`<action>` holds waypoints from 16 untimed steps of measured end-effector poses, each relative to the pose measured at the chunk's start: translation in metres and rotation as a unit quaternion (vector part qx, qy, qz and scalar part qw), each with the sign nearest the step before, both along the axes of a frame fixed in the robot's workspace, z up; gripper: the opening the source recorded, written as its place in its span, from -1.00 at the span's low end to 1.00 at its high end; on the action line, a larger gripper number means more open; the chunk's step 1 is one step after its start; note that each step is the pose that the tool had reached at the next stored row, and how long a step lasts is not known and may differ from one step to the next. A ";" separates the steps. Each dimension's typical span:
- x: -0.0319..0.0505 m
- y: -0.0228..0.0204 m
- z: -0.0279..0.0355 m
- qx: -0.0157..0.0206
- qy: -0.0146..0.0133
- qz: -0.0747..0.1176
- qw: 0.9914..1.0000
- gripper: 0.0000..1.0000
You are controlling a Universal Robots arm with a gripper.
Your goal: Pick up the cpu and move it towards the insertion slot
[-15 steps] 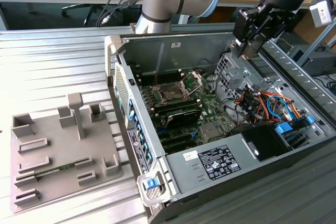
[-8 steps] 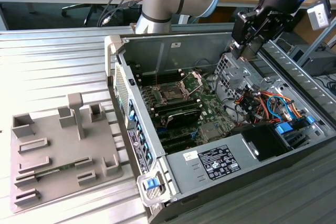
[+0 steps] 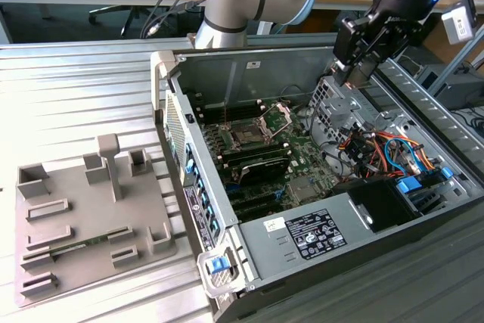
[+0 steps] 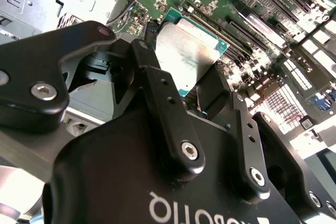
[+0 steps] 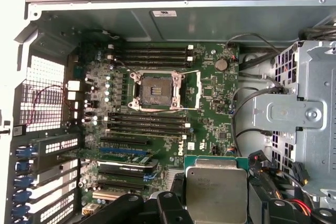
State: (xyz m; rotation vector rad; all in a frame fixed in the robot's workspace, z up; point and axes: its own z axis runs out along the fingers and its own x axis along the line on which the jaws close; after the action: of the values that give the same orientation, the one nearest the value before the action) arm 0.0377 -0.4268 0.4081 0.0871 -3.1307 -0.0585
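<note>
Gripper [image 3: 355, 73] clamped on the cpu [image 5: 216, 195], hanging in the air over the open PC case [image 3: 423, 209], at the exterior view's right, above the drive cage [image 3: 333, 104]

- both wrist views show the cpu pinched between the two black fingers [image 4: 157, 85], silvery lid facing the camera, green edge visible around it
- in the second wrist view the chip [image 4: 191, 53] sits tilted against the board behind, clear of it
- insertion slot [image 5: 157, 90] is on the green motherboard [image 5: 210, 124], dark centre exposed, silver frame around it, load plate and wire lever swung open to one side
- in the exterior view the slot [image 3: 247, 135] is down inside the case, well apart from the gripper, toward the exterior view's left of it
- black memory slots [image 5: 149, 121] run on both sides of the socket
- grey plastic tray [image 3: 83, 217] lies on the ribbed metal table [image 3: 76, 88] outside the case, at the exterior view's left; a green memory stick [image 3: 76, 246] is lying in one of its grooves
</note>
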 end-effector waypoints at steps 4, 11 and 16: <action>0.0000 0.0000 -0.0008 0.000 0.000 0.000 1.000 0.09; 0.0000 0.0000 -0.0019 0.000 0.000 0.000 1.000 0.09; 0.0000 0.0000 -0.0035 0.000 0.000 0.000 1.000 0.09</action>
State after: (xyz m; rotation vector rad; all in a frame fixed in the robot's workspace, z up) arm 0.0377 -0.4268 0.4047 0.0871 -3.1307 -0.0585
